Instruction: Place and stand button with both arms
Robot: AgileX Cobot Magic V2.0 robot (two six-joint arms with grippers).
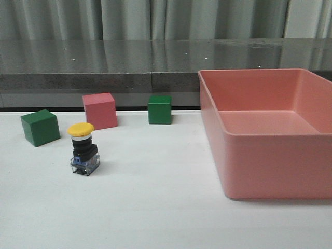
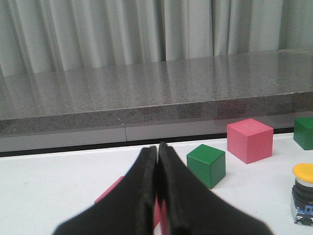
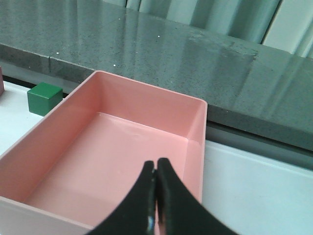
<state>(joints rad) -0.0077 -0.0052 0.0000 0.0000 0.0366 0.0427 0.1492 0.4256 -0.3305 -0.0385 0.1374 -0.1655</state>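
Observation:
The button [image 1: 83,150] stands upright on the white table at the left, yellow cap on top and blue-clear base down. It also shows at the edge of the left wrist view, button [image 2: 303,196]. My left gripper [image 2: 158,147] is shut, its black fingers pressed together, well apart from the button. My right gripper [image 3: 156,164] is also shut and hangs over the pink bin [image 3: 195,105], holding nothing that I can see. Neither arm shows in the front view.
A green cube [image 1: 40,127], a pink cube [image 1: 100,110] and a second green cube [image 1: 160,109] stand behind the button. The large pink bin [image 1: 275,166] fills the right side. A flat pink piece [image 2: 110,193] lies on the table behind my left fingers.

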